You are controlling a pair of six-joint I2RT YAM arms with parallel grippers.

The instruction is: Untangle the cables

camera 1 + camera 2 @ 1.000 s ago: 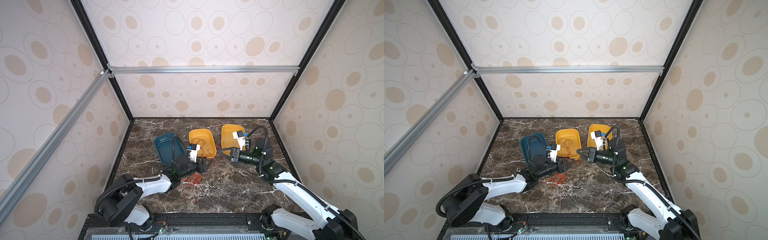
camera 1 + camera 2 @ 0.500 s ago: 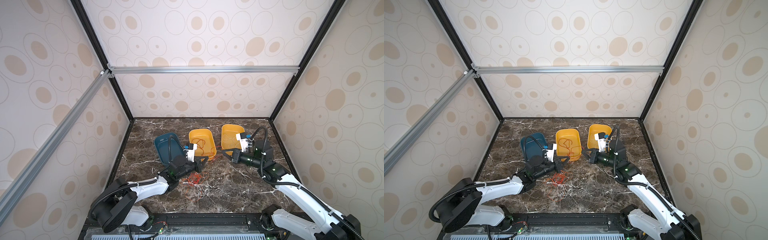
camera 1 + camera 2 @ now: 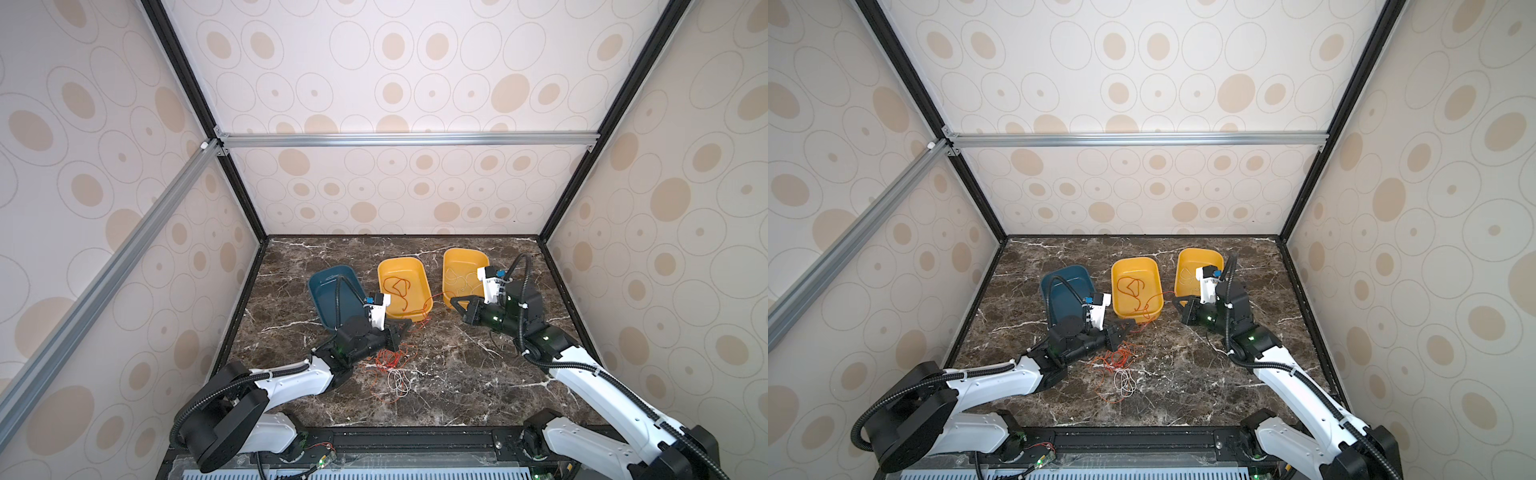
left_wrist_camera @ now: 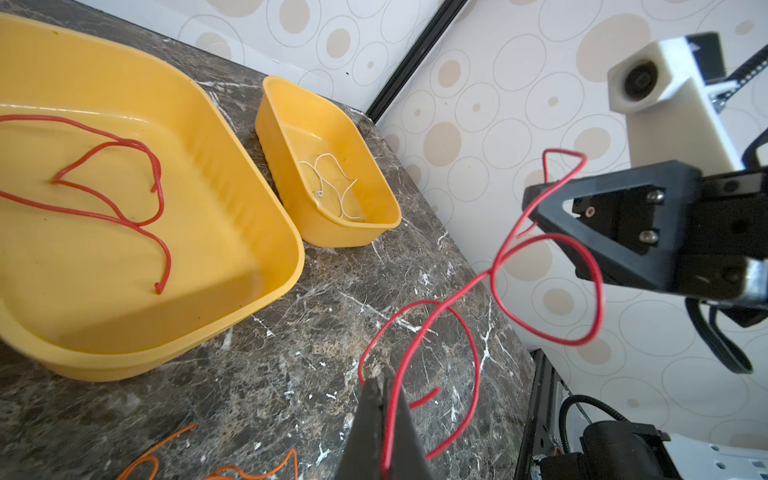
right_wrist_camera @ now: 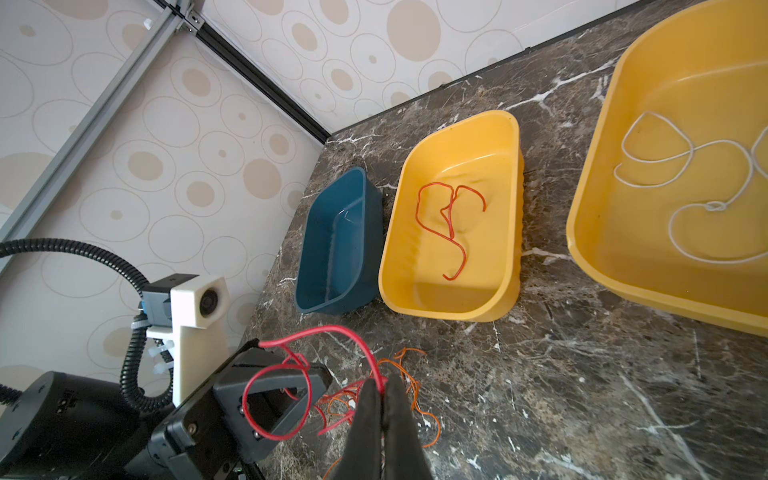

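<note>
Two clamped claws, left gripper [image 4: 381,386] and right gripper [image 5: 380,384], hold one thin looped red wire [image 4: 457,294] airborne near the orange wire tangle [image 3: 388,358]; pulling apart may cinch loops into a knot.

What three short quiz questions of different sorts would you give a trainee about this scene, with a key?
1. True or false: the left hand and the right hand are both shut on one stretched red cable.
2. What lies in the middle yellow tray? A) a white cable B) a loose red cable C) nothing
3. Fill in: the tangle on the table is mostly ___ in colour.
Key: 1 true; 2 B; 3 orange.
</note>
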